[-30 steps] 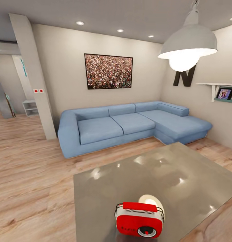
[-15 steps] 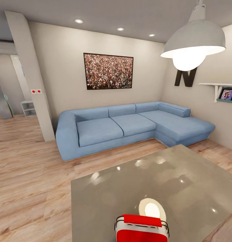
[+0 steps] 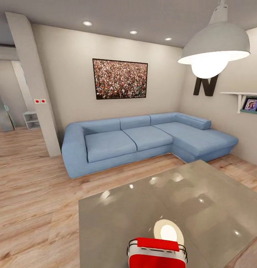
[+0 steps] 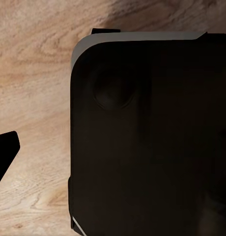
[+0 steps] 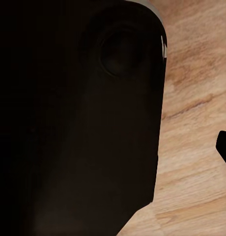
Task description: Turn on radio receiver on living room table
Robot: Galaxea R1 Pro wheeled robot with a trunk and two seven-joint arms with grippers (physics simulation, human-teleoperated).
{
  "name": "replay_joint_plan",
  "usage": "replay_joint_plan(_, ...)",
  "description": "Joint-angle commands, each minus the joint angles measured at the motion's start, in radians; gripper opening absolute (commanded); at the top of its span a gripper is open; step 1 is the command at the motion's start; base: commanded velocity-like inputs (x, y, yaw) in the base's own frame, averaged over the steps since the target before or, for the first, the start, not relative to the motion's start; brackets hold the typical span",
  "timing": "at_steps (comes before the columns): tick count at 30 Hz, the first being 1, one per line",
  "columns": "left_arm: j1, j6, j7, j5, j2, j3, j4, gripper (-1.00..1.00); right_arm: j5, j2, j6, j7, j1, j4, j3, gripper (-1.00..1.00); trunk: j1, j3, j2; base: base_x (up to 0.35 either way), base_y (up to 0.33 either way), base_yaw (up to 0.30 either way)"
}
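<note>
The red radio receiver (image 3: pixel 157 252) stands at the near end of the glossy grey table (image 3: pixel 210 193), cut off by the head view's bottom edge; its red top, white trim and thin wire handle show. The lamp's bright reflection lies on the tabletop just behind it. In the left wrist view a dark fingertip (image 4: pixel 4 155) pokes in beside the robot's black body (image 4: pixel 152 137), over wood floor. The right wrist view likewise has a dark fingertip (image 5: pixel 225 147) at its edge beside a black body (image 5: pixel 73 118). How either gripper's jaws stand is hidden.
A blue L-shaped sofa (image 3: pixel 143 137) stands beyond the table against the beige wall with the framed crowd photo (image 3: pixel 120 79). A white pendant lamp (image 3: pixel 214 44) hangs over the table's right side. A pillar (image 3: pixel 31 85) stands at left and a wall shelf (image 3: pixel 242 96) at right.
Since a second ago the whole head view shifted: the radio sits lower and is more cut off, the table looms nearer. Nothing has changed in the last half second.
</note>
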Motion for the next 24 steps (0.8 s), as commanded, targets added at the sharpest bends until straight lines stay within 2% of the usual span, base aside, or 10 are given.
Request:
replay_joint_plan(1,0.0,0.0,0.0,0.0,0.0,0.0,0.0,1.0,0.0,0.0,0.0,0.0,0.0,0.0,0.0,1.0,0.0,0.0,0.0,0.0,0.0,0.0)
replay_joint_plan(24,0.0,0.0,0.0,0.0,0.001,0.0,0.0,1.0,0.0,0.0,0.001,0.0,0.0,0.0,0.0,1.0,0.0,0.0,0.0,0.0,0.0,0.0)
